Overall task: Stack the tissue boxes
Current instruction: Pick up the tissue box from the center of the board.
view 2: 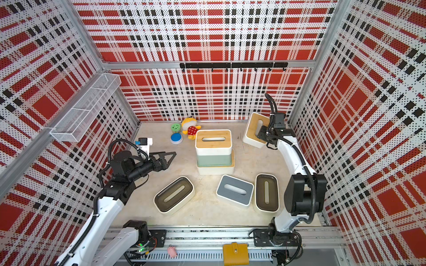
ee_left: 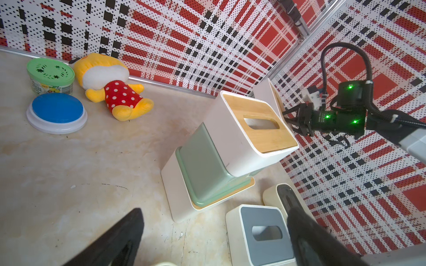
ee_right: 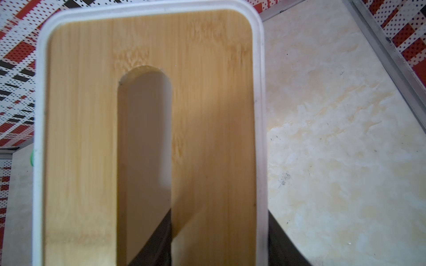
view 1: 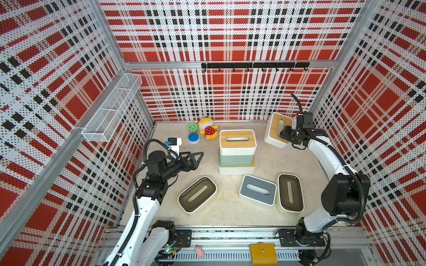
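In the middle of the floor stands a stack of three tissue boxes: white at the base, pale green above it, and a white bamboo-lidded one on top. At the back right a fourth bamboo-lidded tissue box is held tilted in the air. My right gripper is shut on its wall, one finger in the slot and one outside. Near the front lie a grey-lidded box and two dark-brown-lidded boxes. My left gripper hangs open and empty, left of the stack.
A green disc tub, a blue disc and a yellow plush toy sit at the back. A yellow wallet lies on the front rail. A wire basket juts from the left wall.
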{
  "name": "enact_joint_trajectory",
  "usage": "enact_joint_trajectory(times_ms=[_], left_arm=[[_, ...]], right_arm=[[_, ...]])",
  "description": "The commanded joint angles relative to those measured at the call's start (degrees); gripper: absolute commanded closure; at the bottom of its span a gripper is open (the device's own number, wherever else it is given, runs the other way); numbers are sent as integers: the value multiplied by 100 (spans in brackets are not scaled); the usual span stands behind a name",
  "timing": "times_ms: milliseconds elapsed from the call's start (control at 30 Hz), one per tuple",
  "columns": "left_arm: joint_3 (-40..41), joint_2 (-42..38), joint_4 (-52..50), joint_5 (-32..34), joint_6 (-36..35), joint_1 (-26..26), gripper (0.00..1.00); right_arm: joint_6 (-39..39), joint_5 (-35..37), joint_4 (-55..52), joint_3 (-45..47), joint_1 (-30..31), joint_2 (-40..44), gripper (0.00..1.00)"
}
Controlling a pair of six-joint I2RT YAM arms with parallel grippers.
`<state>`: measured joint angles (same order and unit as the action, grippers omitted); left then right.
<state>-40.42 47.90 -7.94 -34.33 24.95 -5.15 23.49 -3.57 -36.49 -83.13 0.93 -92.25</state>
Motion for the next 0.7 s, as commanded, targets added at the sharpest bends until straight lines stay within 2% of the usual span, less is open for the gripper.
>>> enact_joint_trajectory(times_ms=[0, 100, 233, 333, 400, 533, 600, 667], left_arm=[[9, 20, 144, -54, 80, 67, 1], [-82, 86, 22, 48, 135, 78, 0], [-396, 75, -481, 494, 96, 80, 1], [-633, 71, -469, 434, 273, 86, 1], [-846, 151, -349, 127, 432, 95, 1], [-1317, 420, -252, -126, 993, 154, 1], [-1481, 522, -264, 88, 1525, 250, 0], [-1585, 648, 87, -164, 2111, 332, 1]], right_arm=[[-103, -142, 505, 99, 5, 501, 57], [-110, -209, 590, 237, 52, 798, 59], [-258, -196, 685, 293, 199, 1208, 60], [-466, -278, 786, 299, 334, 1494, 60], [-585, -409, 882, 307, 420, 1658, 61], [-905, -563, 1030, 264, 645, 1917, 61], [-1092, -667, 1065, 217, 795, 2005, 61], [-1186, -879, 1141, 218, 880, 2091, 61]])
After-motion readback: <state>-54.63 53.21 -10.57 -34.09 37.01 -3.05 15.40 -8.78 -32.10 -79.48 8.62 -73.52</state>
